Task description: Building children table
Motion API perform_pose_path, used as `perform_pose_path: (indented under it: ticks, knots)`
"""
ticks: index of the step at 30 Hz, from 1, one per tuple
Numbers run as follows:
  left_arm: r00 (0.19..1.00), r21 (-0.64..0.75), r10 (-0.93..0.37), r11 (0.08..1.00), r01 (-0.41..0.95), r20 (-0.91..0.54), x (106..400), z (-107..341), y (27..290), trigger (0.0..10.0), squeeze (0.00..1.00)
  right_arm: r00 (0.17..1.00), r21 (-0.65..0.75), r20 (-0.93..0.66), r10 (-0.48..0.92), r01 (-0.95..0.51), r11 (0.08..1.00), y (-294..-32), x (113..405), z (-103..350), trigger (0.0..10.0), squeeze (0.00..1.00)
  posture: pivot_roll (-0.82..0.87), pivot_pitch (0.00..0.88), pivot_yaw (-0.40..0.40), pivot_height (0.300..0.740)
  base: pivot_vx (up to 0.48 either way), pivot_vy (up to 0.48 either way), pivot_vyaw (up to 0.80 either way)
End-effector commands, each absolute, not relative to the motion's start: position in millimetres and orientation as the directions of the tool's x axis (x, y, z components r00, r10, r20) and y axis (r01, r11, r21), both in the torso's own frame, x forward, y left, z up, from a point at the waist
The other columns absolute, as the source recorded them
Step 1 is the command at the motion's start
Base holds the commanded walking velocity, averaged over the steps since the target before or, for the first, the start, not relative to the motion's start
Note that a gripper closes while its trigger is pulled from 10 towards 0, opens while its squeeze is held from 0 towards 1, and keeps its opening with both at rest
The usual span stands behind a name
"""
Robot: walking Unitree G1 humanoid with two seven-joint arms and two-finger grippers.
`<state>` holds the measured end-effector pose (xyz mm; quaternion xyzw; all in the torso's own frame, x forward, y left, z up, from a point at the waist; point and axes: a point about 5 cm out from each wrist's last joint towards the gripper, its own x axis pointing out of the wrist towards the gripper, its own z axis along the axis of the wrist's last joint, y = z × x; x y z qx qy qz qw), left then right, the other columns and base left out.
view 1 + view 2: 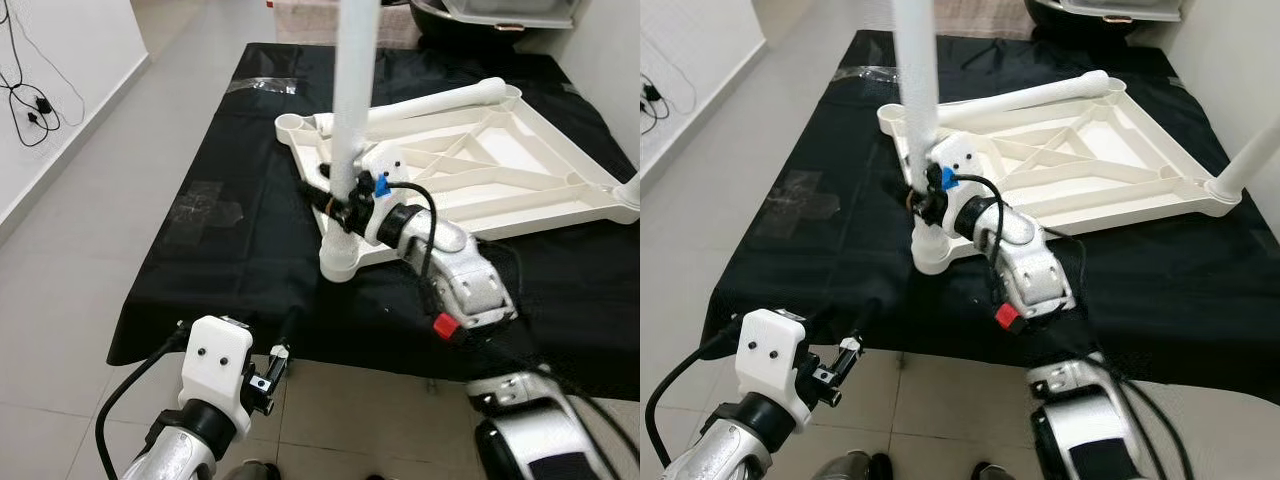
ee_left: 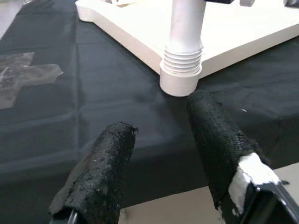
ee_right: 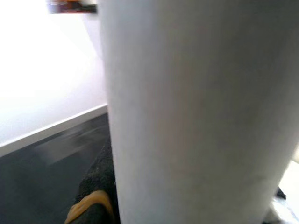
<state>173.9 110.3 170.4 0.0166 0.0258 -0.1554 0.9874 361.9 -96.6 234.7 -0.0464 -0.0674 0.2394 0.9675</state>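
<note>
A black cloth [image 1: 220, 250] covers the table, carrying the upturned white tabletop [image 1: 470, 165]. The right tool [image 1: 338, 200] is clamped around an upright white leg [image 1: 352, 90] seated in the tabletop's near corner socket [image 1: 343, 258]. The left tool [image 2: 161, 154] hovers with fingers [image 2: 100, 172] spread apart, near the cloth's front edge.

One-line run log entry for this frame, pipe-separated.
step: leg fitting | right pincer: shut on upright white plastic leg in corner socket of upturned white tabletop | left pincer: open, idle at black cloth edge

Bright, even light; blurred close-up
</note>
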Motion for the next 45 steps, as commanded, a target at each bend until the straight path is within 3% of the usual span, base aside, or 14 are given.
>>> perform_pose_path:
  ticks: [1, 2, 3, 5, 13, 15, 16, 18, 24, 30, 39, 45]
  knots:
    - [0.950, 0.037, -0.303, 0.951, 0.306, -0.082, 174.0, 164.7, 112.0, 10.0, 0.00, 0.962, -0.101, -0.047, 0.267, -0.271, 0.957, -124.2, 366.1, 199.7, 10.0, 0.00, 0.17, 0.195, -0.029, 0.740, 0.000, 0.000, 0.00]
    - [0.949, 0.038, -0.304, 0.951, 0.307, -0.081, 174.5, 164.8, 112.1, 10.0, 0.00, 0.988, -0.070, -0.055, 0.142, -0.145, 0.987, -127.7, 364.1, 194.7, 10.0, 0.00, 0.17, 0.197, -0.027, 0.740, 0.000, 0.000, 0.00]
    - [0.949, 0.038, -0.304, 0.951, 0.307, -0.081, 174.5, 164.8, 112.1, 10.0, 0.00, 0.988, -0.070, -0.055, 0.142, -0.145, 0.987, -127.7, 364.1, 194.7, 10.0, 0.00, 0.17, 0.197, -0.027, 0.740, 0.000, 0.000, 0.00]
    - [0.950, 0.040, -0.303, 0.951, 0.307, -0.080, 175.4, 165.1, 112.7, 10.0, 0.00, 0.998, -0.037, -0.064, -0.010, 0.007, 0.999, -131.1, 358.6, 188.1, 10.0, 0.00, 0.17, 0.198, -0.028, 0.740, 0.000, 0.000, 0.00]
    - [0.950, 0.044, -0.304, 0.950, 0.308, -0.077, 176.3, 165.5, 113.6, 10.0, 0.00, 0.960, 0.012, -0.052, -0.276, 0.277, 0.961, -129.2, 345.5, 186.1, 10.0, 0.00, 0.17, 0.200, -0.025, 0.740, 0.000, 0.000, 0.00]
    - [0.949, 0.043, -0.307, 0.950, 0.311, -0.074, 177.1, 165.9, 112.9, 10.0, 0.00, 0.877, -0.005, -0.081, -0.474, 0.475, 0.880, -125.2, 340.5, 188.9, 10.0, 0.00, 0.17, 0.201, -0.025, 0.740, 0.000, 0.000, 0.00]
    - [0.949, 0.043, -0.307, 0.950, 0.311, -0.074, 177.1, 165.9, 112.9, 10.0, 0.00, 0.877, -0.005, -0.081, -0.474, 0.475, 0.880, -125.2, 340.5, 188.9, 10.0, 0.00, 0.17, 0.201, -0.025, 0.740, 0.000, 0.000, 0.00]
    - [0.949, 0.042, -0.308, 0.949, 0.311, -0.073, 177.6, 166.1, 112.6, 10.0, 0.00, 0.796, -0.025, -0.124, -0.593, 0.594, 0.804, -120.3, 336.0, 188.3, 10.0, 0.00, 0.17, 0.202, -0.025, 0.740, 0.000, 0.000, 0.00]
    - [0.949, 0.040, -0.307, 0.950, 0.310, -0.072, 178.1, 166.3, 112.3, 10.0, 0.00, 0.742, 0.049, -0.213, -0.636, 0.658, 0.751, -107.6, 329.5, 184.0, 10.0, 0.00, 0.17, 0.204, -0.029, 0.740, 0.000, 0.000, 0.00]
    - [0.949, 0.043, -0.307, 0.949, 0.311, -0.076, 177.7, 165.4, 112.6, 10.0, 0.00, 0.818, 0.151, -0.225, -0.529, 0.566, 0.810, -92.5, 332.5, 189.8, 10.0, 0.00, 0.17, 0.207, -0.026, 0.740, 0.000, 0.000, 0.00]
    - [0.948, 0.043, -0.309, 0.949, 0.313, -0.077, 177.2, 165.0, 112.5, 10.0, 0.00, 0.832, 0.210, -0.202, -0.516, 0.551, 0.807, -97.6, 333.3, 197.0, 10.0, 0.00, 0.18, 0.202, -0.021, 0.740, 0.000, 0.000, 0.00]
    - [0.946, 0.046, -0.315, 0.947, 0.319, -0.077, 177.1, 164.8, 112.0, 10.0, 0.00, 0.903, 0.280, -0.163, -0.397, 0.428, 0.859, -105.4, 339.4, 196.7, 10.0, 0.00, 0.17, 0.188, -0.017, 0.740, 0.000, 0.000, 0.00]
